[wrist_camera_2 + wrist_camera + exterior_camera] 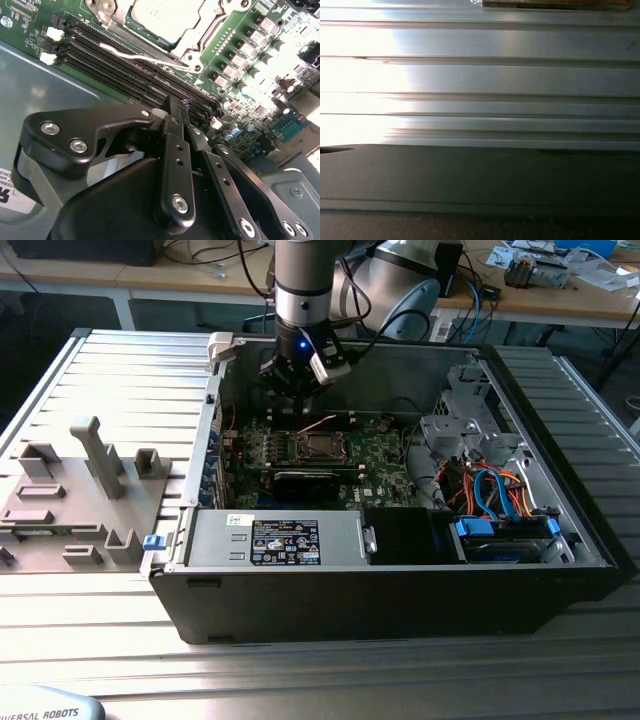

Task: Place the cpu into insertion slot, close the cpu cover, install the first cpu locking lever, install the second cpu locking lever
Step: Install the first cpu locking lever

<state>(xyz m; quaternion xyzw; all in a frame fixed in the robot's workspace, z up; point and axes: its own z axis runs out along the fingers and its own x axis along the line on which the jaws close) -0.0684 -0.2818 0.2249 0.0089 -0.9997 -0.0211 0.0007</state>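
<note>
Black pincer (pixel 186 112) linkage sits closest to the lens in the second wrist view. Fingers are pressed together at the tip with nothing between them, so closed and empty. Tip hangs just above the long black memory slots (pixel 135 65), beside the socket, apart from it.

Just past the tip, a thin silvery locking lever (pixel 145 59) lies along the socket edge, looking unlatched. Beyond that the cpu (pixel 165 17) sits in the insertion slot (pixel 318 448), silvery top up, with the cpu cover (pixel 200 30) frame down around it.

Judgement: placement and cover steps look done; the first lever step is in hand. Hooking that wire calls for a fine approach from the side without scraping the green motherboard (pixel 240 65) or its capacitors.

Exterior view: arm stands over the open computer case (pixel 400 580), pincer above the socket. Case rests on the ribbed metal worktop (pixel 120 380), grey fixture tray (pixel 80 500) at the exterior view's left.
</note>
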